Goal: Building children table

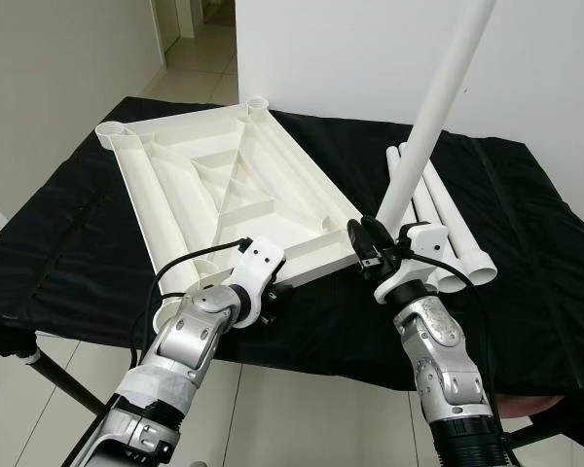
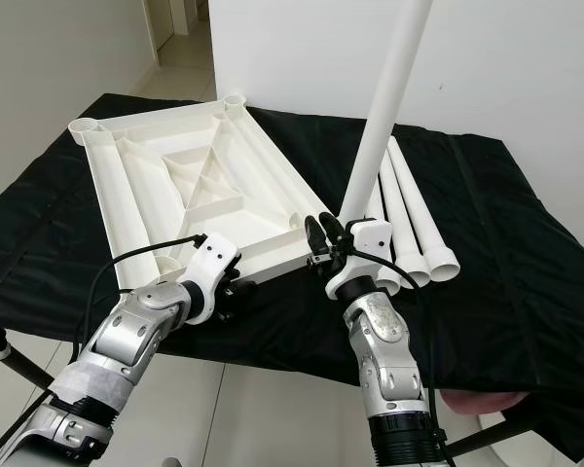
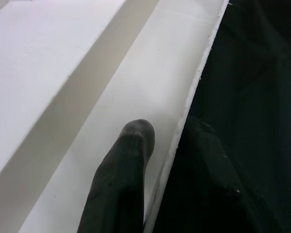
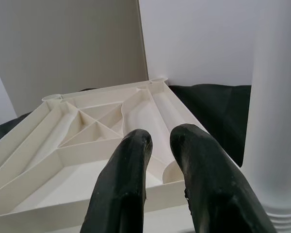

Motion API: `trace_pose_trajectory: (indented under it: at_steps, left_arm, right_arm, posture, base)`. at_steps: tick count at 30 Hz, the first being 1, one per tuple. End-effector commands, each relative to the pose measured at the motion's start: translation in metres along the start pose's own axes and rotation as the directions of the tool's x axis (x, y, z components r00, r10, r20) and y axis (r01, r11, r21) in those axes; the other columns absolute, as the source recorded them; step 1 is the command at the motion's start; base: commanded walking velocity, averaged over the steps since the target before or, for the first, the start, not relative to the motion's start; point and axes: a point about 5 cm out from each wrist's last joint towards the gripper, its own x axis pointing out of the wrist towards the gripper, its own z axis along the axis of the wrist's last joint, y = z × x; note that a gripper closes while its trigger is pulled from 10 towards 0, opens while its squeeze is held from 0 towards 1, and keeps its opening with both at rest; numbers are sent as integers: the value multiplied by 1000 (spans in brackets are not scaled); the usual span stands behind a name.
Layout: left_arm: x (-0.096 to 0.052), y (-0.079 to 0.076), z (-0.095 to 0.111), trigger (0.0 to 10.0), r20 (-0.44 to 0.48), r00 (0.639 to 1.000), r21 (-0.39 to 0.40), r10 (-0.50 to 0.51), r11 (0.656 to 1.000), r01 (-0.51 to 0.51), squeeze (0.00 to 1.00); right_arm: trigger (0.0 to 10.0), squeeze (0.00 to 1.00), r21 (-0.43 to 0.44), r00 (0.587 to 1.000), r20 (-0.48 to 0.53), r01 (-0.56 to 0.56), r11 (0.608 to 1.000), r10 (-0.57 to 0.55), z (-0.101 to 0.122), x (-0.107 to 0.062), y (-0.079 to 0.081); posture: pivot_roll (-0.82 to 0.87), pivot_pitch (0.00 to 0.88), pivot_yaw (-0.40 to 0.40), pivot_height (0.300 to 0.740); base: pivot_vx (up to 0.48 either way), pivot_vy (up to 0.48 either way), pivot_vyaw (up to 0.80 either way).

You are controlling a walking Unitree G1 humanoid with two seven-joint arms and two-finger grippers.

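Note:
The white plastic tabletop (image 1: 224, 185) lies upside down on the black-covered table (image 1: 526, 292), ribs and corner sockets facing up. My left gripper (image 1: 273, 297) is shut on its near edge: one finger (image 3: 131, 160) is inside the white rim and the other is outside it. My right gripper (image 1: 365, 238) hovers at the near right corner, its fingers (image 4: 131, 160) almost together with nothing between them. A long white leg (image 1: 438, 107) rises tilted just beside that gripper, its ridged end (image 4: 276, 213) next to the fingers and outside their grip.
Three more white legs (image 1: 448, 224) lie side by side on the cloth, right of the tabletop. The table's front edge runs just below both grippers. White walls stand behind, and a doorway (image 1: 200, 39) opens at the far left.

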Motion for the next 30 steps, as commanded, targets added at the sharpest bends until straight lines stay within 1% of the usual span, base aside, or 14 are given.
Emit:
trace_pose_trajectory:
  at_steps: [1,7,11,13,14,17,18,19,20,22,23,25,26,30]
  left_arm:
    - [-4,18,-24,0,-110,971,-16,212,977,-215,0]
    - [-15,23,-30,0,-125,956,-63,264,960,-273,0]
    - [-15,23,-30,0,-125,956,-63,264,960,-273,0]
    - [-19,25,-33,0,-132,949,-77,288,951,-299,0]
    - [-25,30,-34,0,-130,931,-95,341,931,-354,0]
    - [-25,30,-34,0,-130,931,-95,341,931,-354,0]
    - [-31,34,-34,0,-127,912,-114,390,908,-404,0]
    - [-31,34,-34,0,-127,912,-114,390,908,-404,0]
    - [-38,40,-34,0,-124,888,-120,444,881,-457,0]
    - [-38,40,-34,0,-124,888,-120,444,881,-457,0]
    - [-42,42,-33,0,-119,869,-138,479,859,-493,0]
    - [-42,42,-33,0,-119,869,-138,479,859,-493,0]
    - [-45,45,-33,0,-119,854,-144,506,842,-519,0]
    - [-40,49,-29,0,-111,840,-155,531,826,-542,0]
  right_arm:
    - [10000,0,-10,1000,8,17,1000,-17,2,0,-4]
    - [10000,0,-10,1000,9,23,1000,-23,2,1,-5]
    - [10000,0,-10,1000,9,23,1000,-23,2,1,-5]
    - [10000,0,-9,1000,9,22,1000,-22,2,1,-5]
    - [10000,0,-7,1000,7,18,1000,-18,2,2,-5]
    - [10000,0,-7,1000,7,18,1000,-18,2,2,-5]
    - [10000,0,-6,1000,4,14,1000,-14,1,3,-5]
    - [10000,0,-6,1000,4,14,1000,-14,1,3,-5]
    - [10000,0,-5,1000,2,4,1000,-4,1,4,-4]
    - [10000,0,-5,1000,2,4,1000,-4,1,4,-4]
    - [10000,0,-4,1000,1,-6,1000,6,1,6,-3]
    - [10000,0,-4,1000,1,-6,1000,6,1,6,-3]
    - [10000,0,-4,1000,2,-11,1000,11,1,7,-3]
    - [10000,0,-4,1000,5,-14,1000,14,2,10,-3]
  posture:
    - [-59,0,-6,740]
    - [-48,0,-7,740]
    - [-48,0,-7,740]
    - [-48,0,-7,740]
    - [-28,0,-21,740]
    - [-28,0,-21,740]
    - [-24,0,-26,740]
    - [-24,0,-26,740]
    - [-17,0,-32,740]
    - [-17,0,-32,740]
    - [-13,0,-37,740]
    - [-13,0,-37,740]
    - [-5,0,-41,740]
    - [-7,0,-38,740]
  base:
    - [0,0,0]
    - [0,0,0]
    - [0,0,0]
    - [0,0,0]
    - [0,0,0]
    - [0,0,0]
    - [0,0,0]
    - [0,0,0]
    - [0,0,0]
    - [0,0,0]
    - [0,0,0]
    - [0,0,0]
    - [0,0,0]
    - [0,0,0]
